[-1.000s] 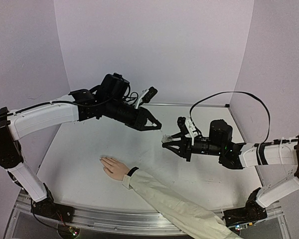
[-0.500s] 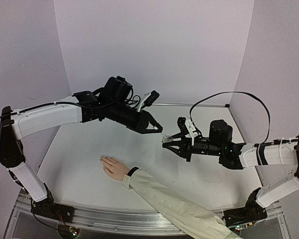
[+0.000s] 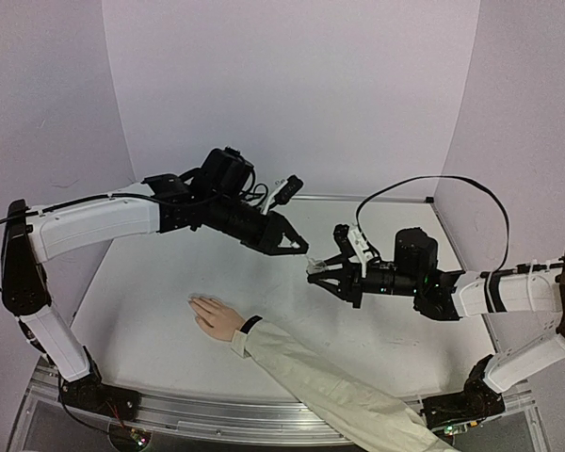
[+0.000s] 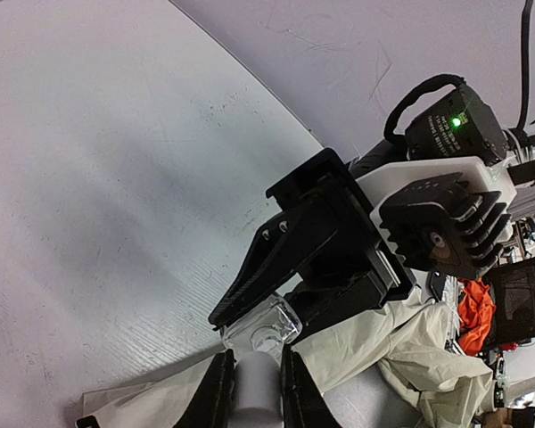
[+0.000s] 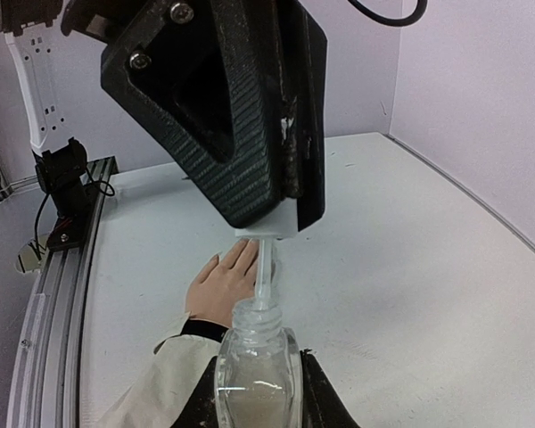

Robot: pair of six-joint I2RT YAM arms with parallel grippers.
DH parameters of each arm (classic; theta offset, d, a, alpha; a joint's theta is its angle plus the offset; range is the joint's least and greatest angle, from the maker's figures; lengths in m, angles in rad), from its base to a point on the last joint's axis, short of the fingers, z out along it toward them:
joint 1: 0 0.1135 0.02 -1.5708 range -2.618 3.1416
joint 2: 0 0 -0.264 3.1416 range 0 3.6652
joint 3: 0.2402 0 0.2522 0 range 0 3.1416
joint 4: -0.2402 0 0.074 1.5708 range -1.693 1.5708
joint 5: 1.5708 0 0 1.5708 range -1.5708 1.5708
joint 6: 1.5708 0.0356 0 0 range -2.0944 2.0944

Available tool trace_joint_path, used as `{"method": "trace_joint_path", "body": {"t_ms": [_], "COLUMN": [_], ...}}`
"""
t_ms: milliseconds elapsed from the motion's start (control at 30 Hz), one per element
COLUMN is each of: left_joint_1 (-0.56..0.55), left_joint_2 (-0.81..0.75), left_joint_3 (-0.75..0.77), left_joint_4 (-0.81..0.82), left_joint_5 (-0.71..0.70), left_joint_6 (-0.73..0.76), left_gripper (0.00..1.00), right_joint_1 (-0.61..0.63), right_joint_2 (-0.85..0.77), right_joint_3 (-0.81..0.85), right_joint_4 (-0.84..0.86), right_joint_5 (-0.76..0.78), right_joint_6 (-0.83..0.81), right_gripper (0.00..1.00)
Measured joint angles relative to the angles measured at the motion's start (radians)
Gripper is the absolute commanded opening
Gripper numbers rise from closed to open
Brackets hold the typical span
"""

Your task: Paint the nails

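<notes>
A light-skinned hand (image 3: pixel 217 318) with a black wristband and cream sleeve (image 3: pixel 330 386) lies flat, palm down, on the white table. The nails (image 3: pixel 194 301) point left and are too small to make out; in the right wrist view the nails (image 5: pixel 218 259) show as pale fingertips. Above the table's middle, my right gripper (image 3: pixel 313 269) is shut on a clear glass bottle (image 5: pixel 254 374) with pale liquid. My left gripper (image 3: pixel 299 249) is shut on a white cap (image 4: pixel 256 389). The cap's thin brush stem (image 5: pixel 265 267) runs into the bottle's mouth (image 4: pixel 267 337).
The sleeved arm crosses the table's front right towards the near edge. An aluminium rail (image 3: pixel 217 411) lines that edge. Lilac walls close in the back and both sides. A black cable (image 3: pixel 424 181) loops above my right arm.
My left arm has moved right and down, bringing the cap and brush to the mouth of the bottle. The right arm and the hand have stayed put.
</notes>
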Motion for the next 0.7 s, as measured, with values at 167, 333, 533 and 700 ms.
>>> {"method": "trace_joint_path", "body": {"t_ms": [167, 333, 533, 700], "left_joint_1": [0.0, 0.0, -0.005, -0.019], "left_joint_2": [0.01, 0.02, 0.035, 0.04], "left_joint_3": [0.01, 0.019, 0.028, 0.028], "left_joint_4": [-0.001, -0.001, -0.009, -0.007], "left_joint_5": [0.0, -0.001, 0.001, 0.0], "left_joint_6": [-0.001, -0.004, -0.008, -0.006], "left_gripper": [0.0, 0.0, 0.0, 0.0], "right_joint_1": [0.0, 0.0, 0.001, 0.017], "right_joint_2": [0.0, 0.0, 0.0, -0.001], "right_joint_3": [0.0, 0.0, 0.005, 0.028], "right_joint_4": [-0.008, -0.013, -0.012, -0.022], "right_joint_5": [0.0, 0.004, 0.032, 0.057], "right_joint_6": [0.0, 0.0, 0.001, 0.019], "right_gripper": [0.0, 0.0, 0.0, 0.0]}}
